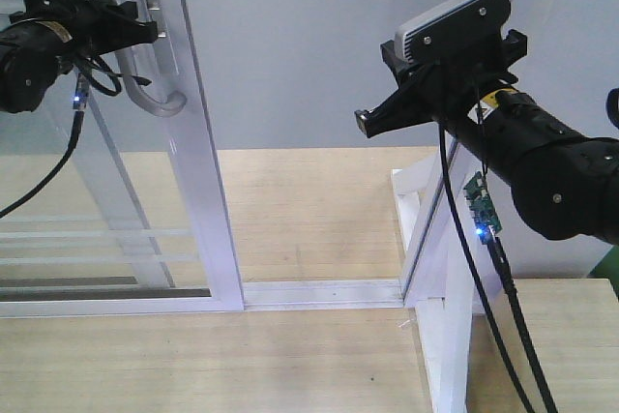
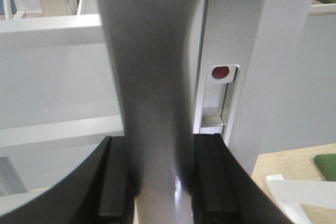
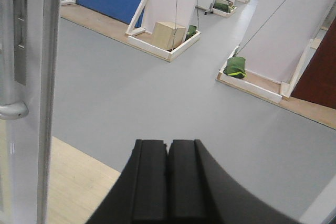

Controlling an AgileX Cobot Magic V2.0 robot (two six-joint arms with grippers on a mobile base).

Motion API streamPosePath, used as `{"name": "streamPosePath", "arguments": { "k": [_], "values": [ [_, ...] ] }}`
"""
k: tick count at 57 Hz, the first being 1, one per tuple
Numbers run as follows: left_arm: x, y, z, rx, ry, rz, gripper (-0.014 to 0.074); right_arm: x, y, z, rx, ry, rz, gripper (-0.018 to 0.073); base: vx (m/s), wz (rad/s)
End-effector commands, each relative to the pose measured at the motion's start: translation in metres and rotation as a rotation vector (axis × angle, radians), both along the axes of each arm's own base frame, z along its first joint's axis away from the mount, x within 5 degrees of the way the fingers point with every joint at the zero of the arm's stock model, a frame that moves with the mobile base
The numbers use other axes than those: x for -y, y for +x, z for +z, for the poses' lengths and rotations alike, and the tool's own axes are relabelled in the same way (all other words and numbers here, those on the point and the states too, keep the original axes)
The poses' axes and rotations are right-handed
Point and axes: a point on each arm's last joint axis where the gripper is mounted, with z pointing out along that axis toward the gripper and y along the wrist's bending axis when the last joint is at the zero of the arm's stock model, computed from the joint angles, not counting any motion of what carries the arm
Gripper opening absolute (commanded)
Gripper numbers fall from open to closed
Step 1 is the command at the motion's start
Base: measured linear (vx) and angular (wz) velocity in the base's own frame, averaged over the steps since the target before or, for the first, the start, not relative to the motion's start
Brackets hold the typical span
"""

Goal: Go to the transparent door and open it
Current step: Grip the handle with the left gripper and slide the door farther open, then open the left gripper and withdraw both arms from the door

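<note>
The left end effector (image 1: 131,21) is the one on the job. In the left wrist view its two black fingers (image 2: 113,182) are closed narrow around the pull handle (image 2: 152,77), which fills the gap between them as a blurred grey upright bar. The handle's long axis runs vertically, parallel to the edge stile of the transparent door (image 1: 198,162). In the front view the handle (image 1: 155,96) curves out from that stile at upper left, right beside the left end effector.

The door stands at the left of the front view, with thin white bars crossing its glass low down. A floor track (image 1: 319,292) runs horizontally from its foot to the fixed white post (image 1: 435,268) with the triangular brace on the right. An open gap lies between stile and post, showing wooden floor (image 1: 290,210) beyond. The coming move probably turns on a sideways pull along the track, leftward and away from the post, square to the handle's axis.

The right end effector (image 1: 372,121) hangs in that gap, near the post and well apart from the handle. Its fingers (image 3: 149,182) are pressed together on nothing. A lock plate with a red dot (image 2: 221,72) sits on the stile just beside the handle. Nothing visible blocks the track, though the right arm's cables hang close to the post.
</note>
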Motion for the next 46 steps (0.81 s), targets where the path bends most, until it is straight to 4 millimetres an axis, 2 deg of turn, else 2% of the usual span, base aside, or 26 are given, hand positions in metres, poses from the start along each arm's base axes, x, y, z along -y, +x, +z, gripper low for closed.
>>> {"name": "streamPosePath", "arguments": {
  "k": [1, 16, 46],
  "values": [
    [-0.038, -0.011, 0.054, 0.155, -0.055, 0.111, -0.0006, 0.003, -0.001, 0.029, 0.145, 0.046, -0.015, -0.0006, 0.0, -0.02],
    [-0.058, -0.018, 0.058, 0.099, -0.014, 0.155, -0.0006, 0.002, 0.001, 0.026, 0.136, 0.041, -0.015, -0.0006, 0.0, 0.0],
    [-0.058, -0.022, 0.052, -0.005, 0.039, 0.144, -0.0006, 0.002, 0.001, 0.027, 0.147, 0.045, -0.017, -0.0006, 0.0, 0.01]
  ]
}}
